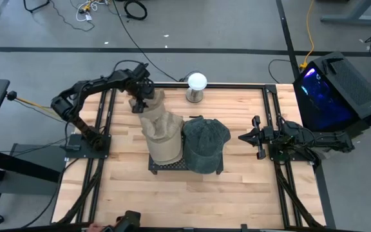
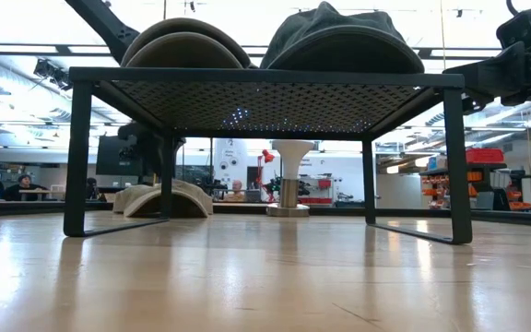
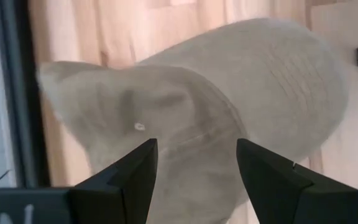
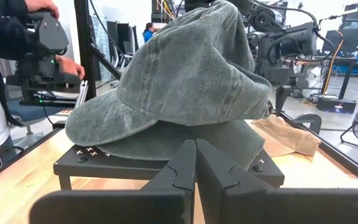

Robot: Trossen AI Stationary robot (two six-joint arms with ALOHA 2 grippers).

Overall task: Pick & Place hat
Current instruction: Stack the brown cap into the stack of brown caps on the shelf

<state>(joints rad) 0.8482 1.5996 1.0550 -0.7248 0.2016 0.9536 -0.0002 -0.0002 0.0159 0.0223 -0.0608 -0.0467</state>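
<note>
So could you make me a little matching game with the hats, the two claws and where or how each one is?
Things:
1. tan hats
2. dark green hat
3. left claw
4. right claw

States:
A. shut, off to the side of the rack
B. open, above the far tan hat
C. wholly on the rack
D. some on the rack, one on the table

Pairs: 1-D, 2-C, 3-B, 4-A

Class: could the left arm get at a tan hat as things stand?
Probably yes. The left end effector hangs open right over the tan hat at the table's far side, and the wrist view shows nothing between its fingers and the cloth.
</note>
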